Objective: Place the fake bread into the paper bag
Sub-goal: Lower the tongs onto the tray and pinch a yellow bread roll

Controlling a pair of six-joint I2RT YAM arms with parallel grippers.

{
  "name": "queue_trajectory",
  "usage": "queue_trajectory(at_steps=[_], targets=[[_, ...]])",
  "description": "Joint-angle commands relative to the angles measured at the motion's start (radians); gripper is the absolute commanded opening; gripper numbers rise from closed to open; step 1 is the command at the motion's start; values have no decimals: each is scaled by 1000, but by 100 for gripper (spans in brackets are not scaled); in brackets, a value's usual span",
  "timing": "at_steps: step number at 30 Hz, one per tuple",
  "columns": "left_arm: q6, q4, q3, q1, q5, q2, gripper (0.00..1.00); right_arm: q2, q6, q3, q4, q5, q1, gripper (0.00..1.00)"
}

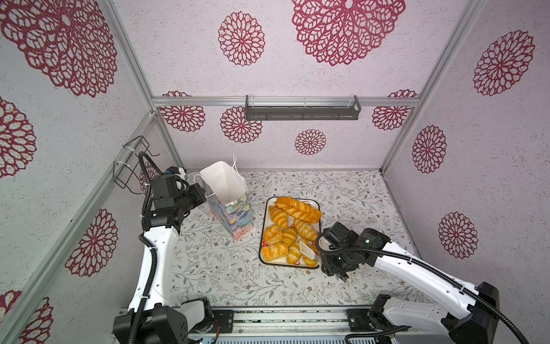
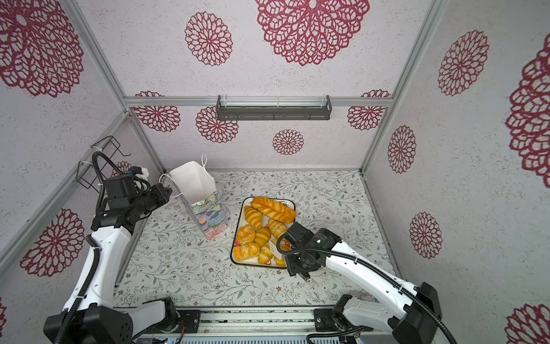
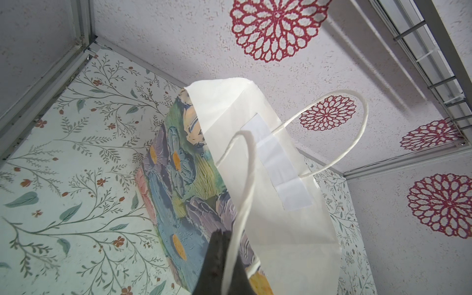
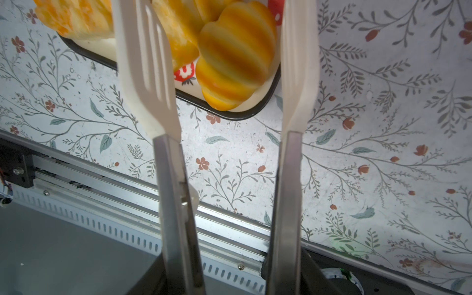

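Note:
Several glossy golden fake bread pieces (image 1: 297,210) (image 2: 272,210) lie on a white strawberry-printed tray (image 1: 316,205). The paper bag (image 1: 227,186) (image 2: 193,181) (image 3: 268,204) stands open to the tray's left, white inside with painted flowers outside. My left gripper (image 1: 204,193) (image 3: 221,237) is shut on its near cord handle (image 3: 245,194). My right gripper (image 1: 324,247) (image 4: 232,278) holds metal tongs with white slotted blades (image 4: 145,76). The blades stand apart over the tray's near right corner. In the right wrist view a ridged roll (image 4: 235,56) lies between them, ungripped.
A black wire basket (image 1: 134,160) hangs on the left wall behind my left arm. A grey shelf (image 1: 302,110) is mounted on the back wall. A metal rail (image 1: 282,321) runs along the table's front edge. Bare flowered tabletop (image 1: 223,268) lies in front of the bag.

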Motion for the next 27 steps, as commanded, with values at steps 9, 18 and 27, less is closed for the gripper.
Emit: queue_trajectory(at_steps=[9, 18, 27], targets=[[-3, 16, -9, 6, 9, -6, 0, -15, 23, -24, 12, 2, 19, 57], [-2, 14, -10, 6, 5, -10, 0, 10, 12, -42, 33, 19, 21, 57], [-4, 14, -10, 6, 6, -9, 0, 27, -4, -53, 40, 21, 21, 57]])
